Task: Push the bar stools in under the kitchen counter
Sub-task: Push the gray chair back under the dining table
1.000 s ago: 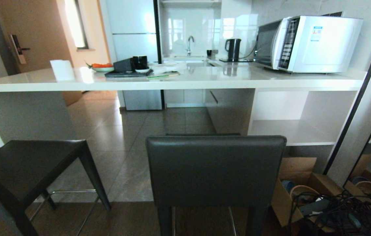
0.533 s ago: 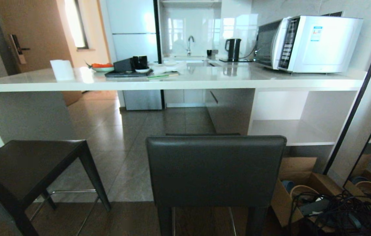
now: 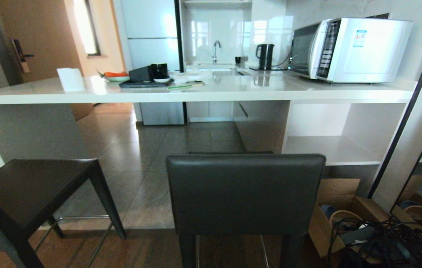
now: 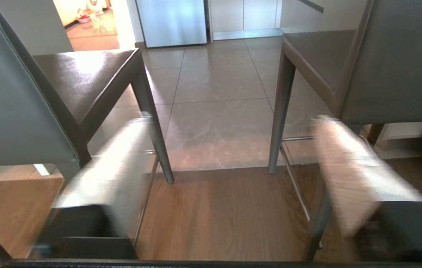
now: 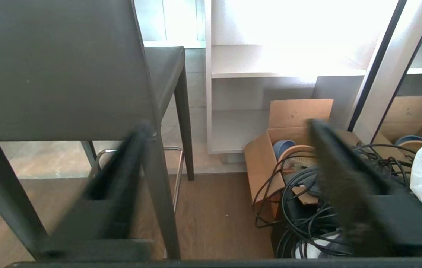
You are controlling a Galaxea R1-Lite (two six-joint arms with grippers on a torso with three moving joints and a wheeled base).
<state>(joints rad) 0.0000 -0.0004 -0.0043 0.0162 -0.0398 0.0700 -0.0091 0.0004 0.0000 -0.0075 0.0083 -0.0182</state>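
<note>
Two bar stools [image 3: 245, 193] stand near, short of the tabletop [image 3: 196, 93]. Left claw [image 4: 229, 163] and right claw [image 5: 229, 156] gape empty; a high shove risks tipping one stool, or snagging cables [image 3: 382, 238].

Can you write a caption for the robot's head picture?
Two bar stools stand before the white kitchen counter, not yet pushed under.
</note>
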